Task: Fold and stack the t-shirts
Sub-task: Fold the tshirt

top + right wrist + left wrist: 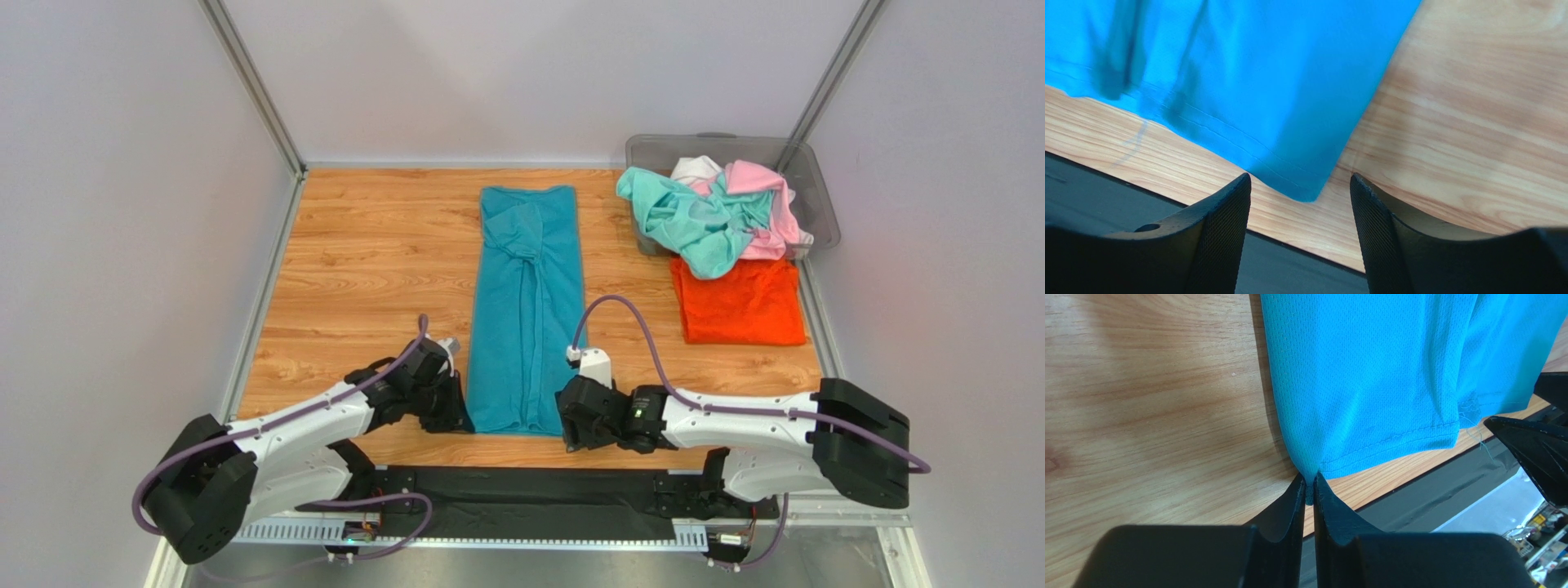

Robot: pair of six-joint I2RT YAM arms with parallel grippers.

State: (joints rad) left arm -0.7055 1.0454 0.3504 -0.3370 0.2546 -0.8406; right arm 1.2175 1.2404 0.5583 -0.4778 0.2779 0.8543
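The teal-blue t-shirt (526,306) lies as a long narrow strip down the middle of the wooden table, hem toward me. My left gripper (456,414) is shut on the shirt's near left hem corner (1310,478). My right gripper (568,423) is open at the near right hem corner (1306,187), which lies flat just beyond the fingertips (1240,184). The orange t-shirt (740,300) lies folded flat at the right. The mint-green (687,218), pink (767,202) and white (694,168) t-shirts are heaped in the bin.
A grey translucent plastic bin (819,202) stands at the back right corner. The table's near edge meets a black strip (528,490) by the arm bases. Grey walls enclose the table on three sides.
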